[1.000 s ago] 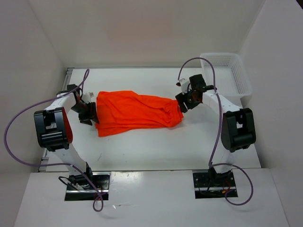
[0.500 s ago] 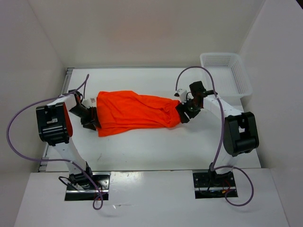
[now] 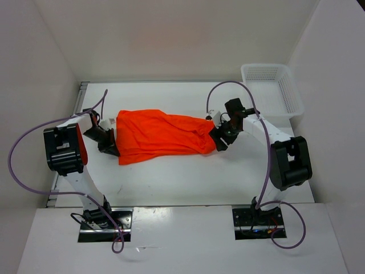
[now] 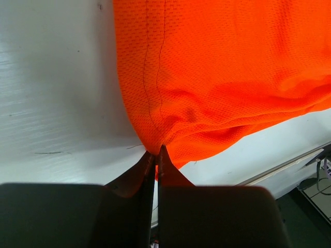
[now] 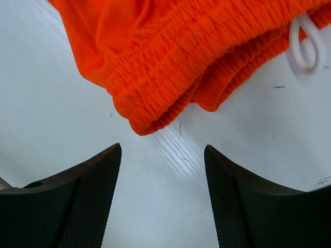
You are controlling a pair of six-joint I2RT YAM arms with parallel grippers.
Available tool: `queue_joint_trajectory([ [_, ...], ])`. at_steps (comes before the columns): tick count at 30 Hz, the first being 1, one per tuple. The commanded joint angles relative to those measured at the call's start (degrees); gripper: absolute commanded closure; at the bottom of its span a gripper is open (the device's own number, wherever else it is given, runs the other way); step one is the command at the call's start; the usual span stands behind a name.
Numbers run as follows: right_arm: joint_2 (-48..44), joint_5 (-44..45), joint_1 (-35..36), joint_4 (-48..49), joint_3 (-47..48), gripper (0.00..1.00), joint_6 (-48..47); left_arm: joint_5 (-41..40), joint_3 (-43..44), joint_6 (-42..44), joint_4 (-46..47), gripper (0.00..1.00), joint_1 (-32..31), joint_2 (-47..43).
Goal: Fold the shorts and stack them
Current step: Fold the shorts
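The left tool (image 4: 156, 157) is clenched, its two dark fingers (image 4: 135, 178) pressed together on a corner of the orange shorts (image 4: 217, 77), so that a small fold of the mesh fabric is pinched right at the tips. From the overhead camera the left tool (image 3: 108, 142) sits low at the left end of the garment, at its leg-hem edge, with the arm angled in from the left side of the desk (image 3: 171, 177). The right tool (image 5: 161, 150) is released, its jaws standing wide apart with bare white desk between them, and the gathered elastic waistband (image 5: 170, 67) lies just beyond the tips, near but apparently not touching; from above the right tool (image 3: 221, 140) looks to be at the very edge of the cloth, so contact there is hard to rule out. A loop of the white drawstring (image 5: 302, 44) rests on the desk beside the waistband, at the upper right of the right wrist view. The shorts (image 3: 162, 136) lie stretched lengthways across the middle of the desk between the two arms, hem to the left and waistband to the right, flat but wrinkled, with folds bunched toward the waistband end. A white mesh basket (image 3: 274, 88) stands at the far right corner, well apart from the garment.
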Motion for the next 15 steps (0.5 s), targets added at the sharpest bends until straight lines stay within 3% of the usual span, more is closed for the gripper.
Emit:
queue_joint_trajectory([
  [1,-2.3,0.4,3.2,1.2,3.0,0.30,0.4,1.9,1.7,0.2,-1.7,0.97,0.1,-2.5],
  [8,-0.7,2.9,9.1,5.2,3.0,0.32,2.7,2.5,4.4,0.2,-4.2,1.00,0.1,-4.8],
  [15,0.4,13.8,11.6,10.5,-2.2,0.41,3.5,3.0,4.9,0.2,-6.4,1.00,0.1,-5.8],
])
